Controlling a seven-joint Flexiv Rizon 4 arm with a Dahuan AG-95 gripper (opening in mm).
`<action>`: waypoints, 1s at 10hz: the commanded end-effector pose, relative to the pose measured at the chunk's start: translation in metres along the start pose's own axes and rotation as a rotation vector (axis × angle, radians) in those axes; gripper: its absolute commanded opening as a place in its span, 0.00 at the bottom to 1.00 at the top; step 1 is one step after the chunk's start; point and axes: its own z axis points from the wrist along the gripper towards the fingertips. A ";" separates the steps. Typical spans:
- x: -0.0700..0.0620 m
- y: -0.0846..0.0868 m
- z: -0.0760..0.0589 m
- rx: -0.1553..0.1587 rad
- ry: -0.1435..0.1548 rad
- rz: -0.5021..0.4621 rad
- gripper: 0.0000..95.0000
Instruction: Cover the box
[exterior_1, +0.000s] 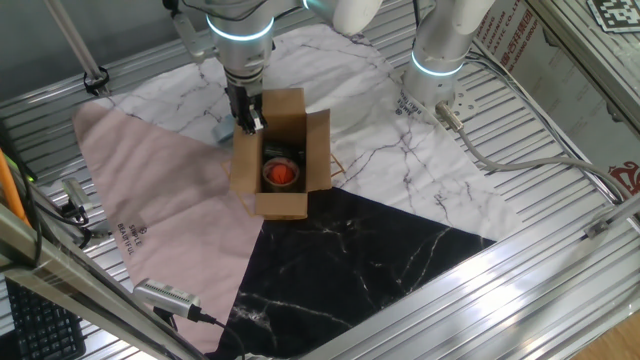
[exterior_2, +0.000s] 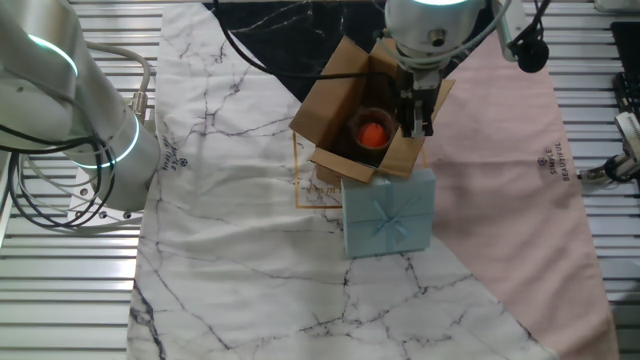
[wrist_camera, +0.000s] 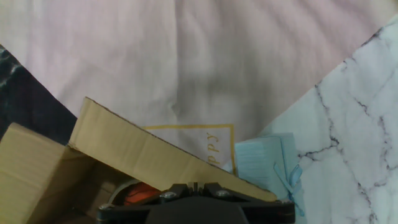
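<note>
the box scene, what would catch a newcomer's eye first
The open box sits mid-table where the pink, white marble and black cloths meet, with an orange thing glowing inside it. The gripper hangs at one flap, its fingers at the edge. A pale blue gift box lies right beside the carton.

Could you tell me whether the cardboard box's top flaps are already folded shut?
No, the box stands open, its flaps up and an orange object visible inside, with the gripper at one flap.
</note>
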 end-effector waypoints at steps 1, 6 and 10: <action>-0.001 0.000 0.000 0.002 -0.007 0.012 0.00; -0.001 0.000 -0.001 0.001 -0.003 0.014 0.00; -0.002 0.000 -0.001 -0.006 -0.007 -0.004 0.00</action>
